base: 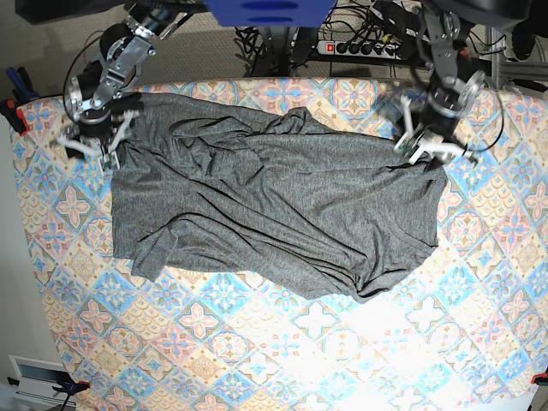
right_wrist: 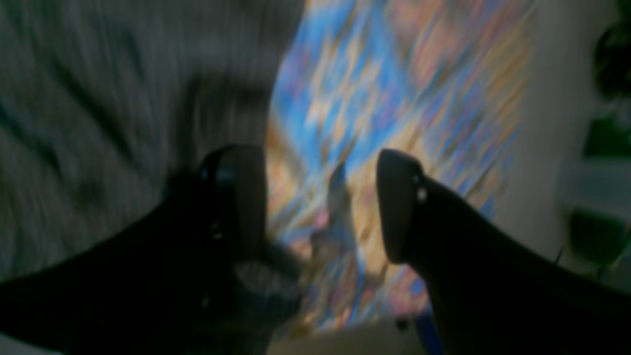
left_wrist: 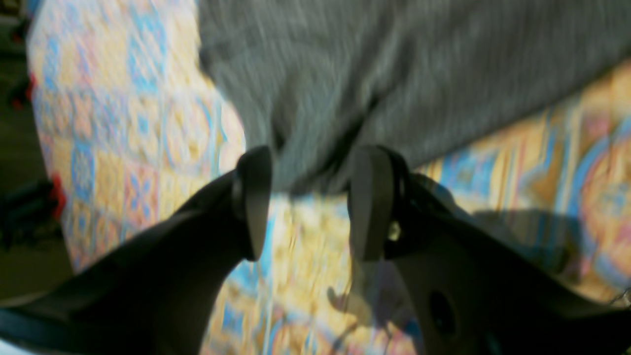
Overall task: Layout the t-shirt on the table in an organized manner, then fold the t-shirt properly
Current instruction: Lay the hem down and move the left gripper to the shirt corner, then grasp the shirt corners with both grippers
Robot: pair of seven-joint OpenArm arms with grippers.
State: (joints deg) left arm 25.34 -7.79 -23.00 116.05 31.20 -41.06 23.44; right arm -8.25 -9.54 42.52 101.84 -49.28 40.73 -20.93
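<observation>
The dark-grey t-shirt (base: 274,205) lies spread and wrinkled across the patterned table (base: 257,342), its lower edge uneven. My left gripper (base: 425,147) hovers at the shirt's upper right corner. In the left wrist view the left gripper (left_wrist: 313,197) is open, and the t-shirt (left_wrist: 394,74) edge reaches in between its fingertips (left_wrist: 254,197). My right gripper (base: 94,144) is at the shirt's upper left corner. In the right wrist view the right gripper (right_wrist: 320,202) stands wide open over the table (right_wrist: 355,123), with the t-shirt (right_wrist: 98,123) beside and under one of the fingers (right_wrist: 236,197). Both wrist views are blurred.
A power strip and tangled cables (base: 351,43) lie behind the table's far edge. Red clamps (base: 13,120) grip the table's left edge. A white box (base: 38,372) sits off the near left corner. Patterned cloth shows bare along the front and right.
</observation>
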